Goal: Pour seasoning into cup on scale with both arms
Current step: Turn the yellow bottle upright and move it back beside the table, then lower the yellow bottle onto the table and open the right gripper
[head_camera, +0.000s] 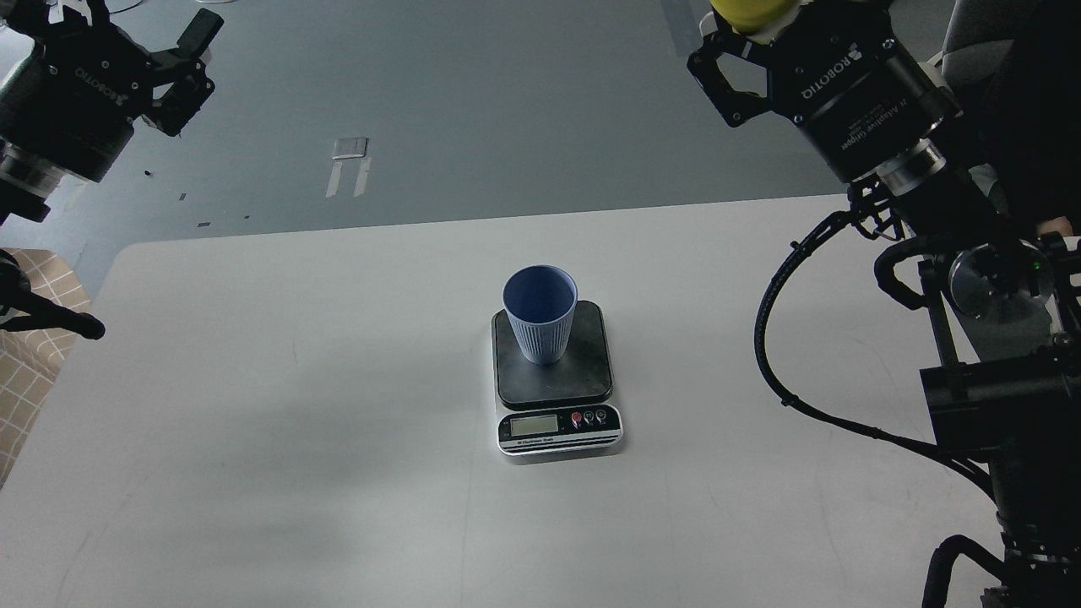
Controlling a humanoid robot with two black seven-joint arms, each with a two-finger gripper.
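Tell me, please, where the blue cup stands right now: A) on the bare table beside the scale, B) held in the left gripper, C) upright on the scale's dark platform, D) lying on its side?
C: the cup stands upright on the scale, on its dark platform.

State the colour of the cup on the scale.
Blue-grey cup with fine vertical ribs; head view.
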